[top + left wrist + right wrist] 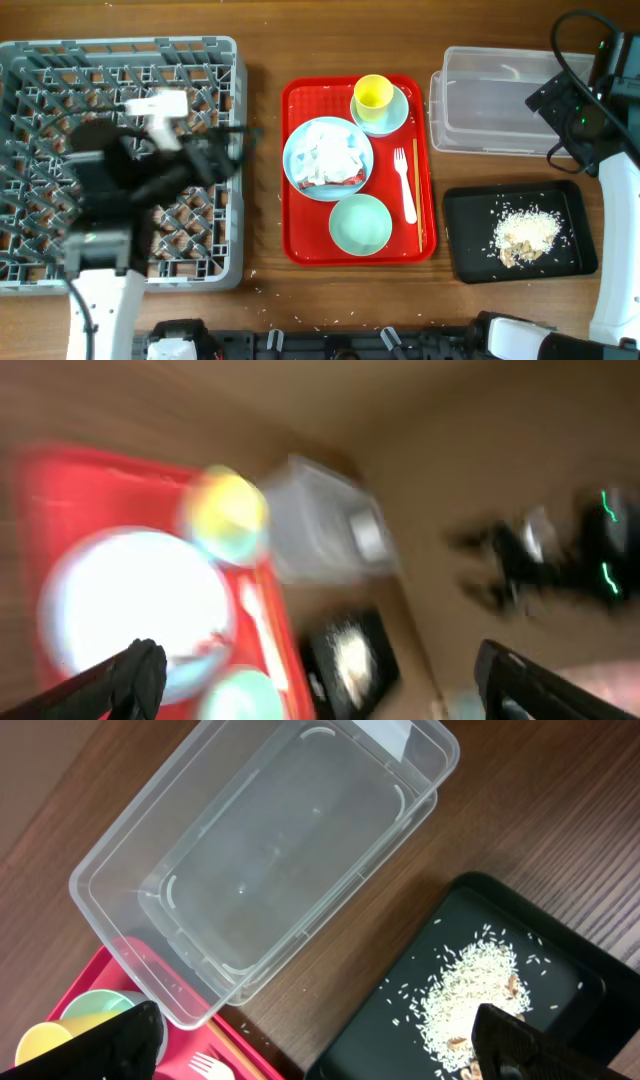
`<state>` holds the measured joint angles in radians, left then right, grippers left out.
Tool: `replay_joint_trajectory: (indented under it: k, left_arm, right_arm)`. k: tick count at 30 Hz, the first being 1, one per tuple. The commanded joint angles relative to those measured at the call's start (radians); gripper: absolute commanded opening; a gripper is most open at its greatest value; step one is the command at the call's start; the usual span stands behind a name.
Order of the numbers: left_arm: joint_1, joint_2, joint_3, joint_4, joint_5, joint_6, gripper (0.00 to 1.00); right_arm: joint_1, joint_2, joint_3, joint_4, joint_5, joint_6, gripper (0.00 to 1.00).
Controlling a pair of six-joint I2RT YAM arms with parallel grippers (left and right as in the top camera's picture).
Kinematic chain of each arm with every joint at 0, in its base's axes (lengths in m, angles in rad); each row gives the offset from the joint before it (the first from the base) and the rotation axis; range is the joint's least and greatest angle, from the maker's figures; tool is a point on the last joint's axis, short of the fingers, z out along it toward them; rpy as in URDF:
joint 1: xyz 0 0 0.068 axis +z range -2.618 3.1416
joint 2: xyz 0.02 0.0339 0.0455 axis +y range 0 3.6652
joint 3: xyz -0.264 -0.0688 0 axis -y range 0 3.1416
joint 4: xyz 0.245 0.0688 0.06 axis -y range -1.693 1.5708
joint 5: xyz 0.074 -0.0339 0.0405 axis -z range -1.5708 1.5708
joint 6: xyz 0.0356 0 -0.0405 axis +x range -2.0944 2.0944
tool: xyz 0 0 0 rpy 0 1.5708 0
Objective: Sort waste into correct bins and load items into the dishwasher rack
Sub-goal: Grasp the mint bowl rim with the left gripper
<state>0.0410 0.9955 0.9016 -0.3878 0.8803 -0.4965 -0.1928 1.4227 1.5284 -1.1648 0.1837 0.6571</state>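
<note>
a robot test bench staged as a dish-clearing station: robot arms (100,300) flank a wood-grain surface (270,40) holding a dish rack (40,70), red tray (300,230), clear tub (490,90) and black tray (470,215).

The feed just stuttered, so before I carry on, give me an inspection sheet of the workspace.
Surface: wooden table, with stray rice grains near the front edge.
Job's things: dishwasher rack shows no dishes and is partly hidden by the left arm. On the red tray: yellow cup in small dish, napkins and red wrapper on blue plate, green bowl, fork, chopsticks. Clear tub empty. Black tray holds rice.
Clutter: nothing seen.
Grippers: left gripper open, empty, view blurred; right gripper open, empty.
Cables: black cable looped at the right arm.
Surroundings: nothing seen.
</note>
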Motion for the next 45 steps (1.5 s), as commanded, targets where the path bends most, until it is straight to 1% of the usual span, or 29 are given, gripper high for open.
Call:
replay_joint_trajectory:
  k: [1,2,3,4,5,6,7,8,10,15,16,17,19,20,21,22,24,26,27,30,32,35,38,41,42,43,44,45]
  left_arm:
    - [-0.401,0.077,0.061,-0.005,-0.192,0.031,0.99]
    - [-0.549,0.14,0.127,-0.076,-0.358,0.057,0.99]
    - [-0.622,0.193,0.193,-0.157,-0.455,0.088,1.0]
    - [-0.679,0.249,0.264,-0.24,-0.521,0.116,1.0]
    - [-0.739,0.335,0.378,-0.373,-0.592,0.168,1.0]
    - [-0.787,0.418,0.478,-0.482,-0.634,0.222,1.0]
    - [-0.835,0.501,0.559,-0.557,-0.672,0.251,1.0]
    - [-0.883,0.576,0.585,-0.558,-0.675,0.25,1.0]
    - [-0.936,0.659,0.584,-0.544,-0.677,0.251,1.0]
    - [-1.004,0.805,0.584,-0.547,-0.677,0.25,1.0]
    - [-1.015,0.824,0.584,-0.549,-0.678,0.25,0.95]
    - [-1.028,0.85,0.584,-0.549,-0.695,0.245,0.79]
    - [-1.05,0.887,0.584,-0.556,-0.781,0.179,0.75]
    - [-1.063,0.91,0.584,-0.559,-0.863,0.129,0.68]
    - [-1.069,0.921,0.584,-0.554,-0.898,0.114,0.62]
    - [-1.072,0.933,0.584,-0.543,-0.905,0.114,0.58]
    - [-1.084,0.949,0.584,-0.525,-0.905,0.114,0.56]
    - [-1.096,0.976,0.584,-0.498,-0.904,0.114,0.5]
    - [-1.104,0.993,0.584,-0.489,-0.905,0.112,0.49]
    - [-1.129,1.021,0.584,-0.476,-0.909,0.084,0.51]
    - [-1.137,1.022,0.584,-0.48,-0.958,0.036,0.47]
    - [-1.139,1.03,0.582,-0.484,-0.987,0.008,0.45]
    - [-1.143,1.052,0.565,-0.484,-0.986,0.005,0.35]
    - [-1.15,1.052,0.565,-0.464,-0.987,-0.01,0.32]
    - [-1.15,1.052,0.565,-0.46,-0.987,-0.01,0.29]
    - [-1.15,1.052,0.565,-0.46,-0.987,-0.01,0.22]
    - [-1.15,1.052,0.565,-0.458,-0.987,-0.01,0.17]
    - [-1.15,1.052,0.565,-0.457,-0.987,-0.01,0.15]
  right_arm:
    - [-0.002,-0.011,0.015,0.001,0.003,0.0,1.0]
    - [-0.002,-0.011,0.015,0.001,0.003,0.0,1.0]
    - [-0.002,-0.011,0.015,0.001,0.003,0.0,1.0]
    - [-0.002,-0.011,0.015,0.001,0.003,0.0,1.0]
    - [-0.002,-0.011,0.015,0.001,0.003,0.0,1.0]
    - [-0.002,-0.011,0.015,0.001,0.003,0.0,1.0]
    - [-0.002,-0.011,0.015,0.001,0.003,0.0,1.0]
    - [-0.002,-0.011,0.015,0.002,0.003,0.0,1.0]
    - [-0.002,-0.011,0.015,0.001,0.003,0.0,1.0]
    - [-0.002,-0.011,0.015,0.002,0.003,0.0,1.0]
    - [-0.002,-0.011,0.015,0.001,0.003,0.0,1.0]
    - [-0.002,-0.011,0.015,0.001,0.003,0.0,1.0]
    - [-0.002,-0.011,0.015,0.001,0.003,0.0,1.0]
    - [-0.002,-0.011,0.015,0.002,0.003,0.0,1.0]
    - [-0.002,-0.011,0.015,0.001,0.003,0.0,1.0]
    - [-0.002,-0.011,0.015,0.002,0.003,0.0,1.0]
    - [-0.002,-0.011,0.015,0.001,0.003,0.0,1.0]
    - [-0.002,-0.011,0.015,0.001,0.003,0.0,1.0]
    - [-0.002,-0.011,0.015,0.001,0.003,0.0,1.0]
    - [-0.002,-0.011,0.015,0.001,0.003,0.0,1.0]
    - [-0.002,-0.011,0.015,0.001,0.003,0.0,1.0]
    - [-0.002,-0.011,0.015,0.001,0.003,0.0,1.0]
    - [-0.002,-0.011,0.015,0.001,0.003,0.0,1.0]
    - [-0.002,-0.011,0.015,0.001,0.003,0.0,1.0]
    - [-0.002,-0.011,0.015,0.001,0.003,0.0,1.0]
    - [-0.002,-0.011,0.015,0.001,0.003,0.0,1.0]
    - [-0.002,-0.011,0.015,0.001,0.003,0.0,1.0]
    - [-0.002,-0.011,0.015,0.001,0.003,0.0,1.0]
